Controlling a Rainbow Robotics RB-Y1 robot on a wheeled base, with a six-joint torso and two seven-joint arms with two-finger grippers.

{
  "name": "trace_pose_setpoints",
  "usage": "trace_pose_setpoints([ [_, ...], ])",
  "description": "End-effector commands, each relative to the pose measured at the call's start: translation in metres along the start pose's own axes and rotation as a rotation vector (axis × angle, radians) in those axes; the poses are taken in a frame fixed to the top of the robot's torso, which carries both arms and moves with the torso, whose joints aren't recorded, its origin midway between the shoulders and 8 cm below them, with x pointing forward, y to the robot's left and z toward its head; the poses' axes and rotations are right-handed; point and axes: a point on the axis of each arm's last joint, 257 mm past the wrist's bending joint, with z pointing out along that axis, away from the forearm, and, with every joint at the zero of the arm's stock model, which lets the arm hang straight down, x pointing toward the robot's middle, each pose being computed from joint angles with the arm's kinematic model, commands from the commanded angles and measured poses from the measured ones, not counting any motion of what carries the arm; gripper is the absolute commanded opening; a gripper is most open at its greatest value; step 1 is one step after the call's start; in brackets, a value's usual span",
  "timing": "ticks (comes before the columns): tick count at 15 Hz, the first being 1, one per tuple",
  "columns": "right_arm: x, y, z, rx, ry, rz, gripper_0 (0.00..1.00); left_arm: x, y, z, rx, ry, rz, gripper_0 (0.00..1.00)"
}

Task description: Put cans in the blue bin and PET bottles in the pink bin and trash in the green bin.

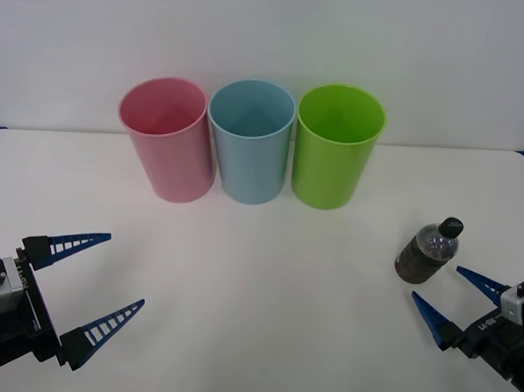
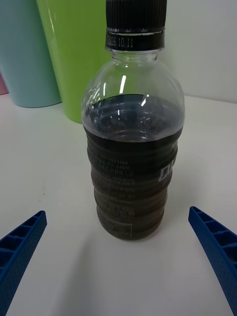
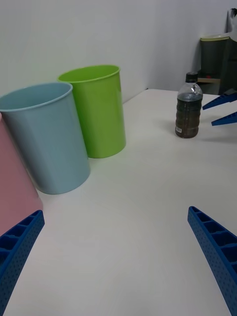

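Standing upright near the tabletop's right edge, a small PET bottle [image 1: 428,251] with a black screw cap [image 1: 452,227] and dark brown contents sits just ahead of the right gripper [image 1: 455,294], whose blue ribbed fingers [image 1: 431,317] are spread wide and hold nothing. From the right wrist camera the bottle [image 2: 132,148] rises in line with the gap between the two fingers [image 2: 19,242], beyond their tips and touching neither. High above the tabletop's near left corner, the left gripper [image 1: 107,276] hangs with its fingers likewise parted and empty. Along the far edge of the white tabletop [image 1: 258,275] three round bins stand in a tight row: the pink bin [image 1: 167,138], the blue bin [image 1: 251,141] and the green bin [image 1: 337,145]. A plain white wall [image 1: 271,30] closes the scene behind them, while the left wrist camera catches a dark cabinet [image 3: 217,59] past the table.
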Motion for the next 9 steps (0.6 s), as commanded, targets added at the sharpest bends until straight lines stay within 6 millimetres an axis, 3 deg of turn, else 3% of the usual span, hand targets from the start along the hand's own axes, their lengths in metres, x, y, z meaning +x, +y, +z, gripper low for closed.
trace_pose_setpoints([
  [1,-0.007,0.001,0.025,0.027,-0.01,0.009,1.0,0.0,0.0,0.0,0.0,0.0,0.0,1.0],
  [9,-0.018,0.002,0.076,0.103,-0.002,0.023,1.0,0.0,0.0,0.0,0.0,0.0,0.0,1.0],
])
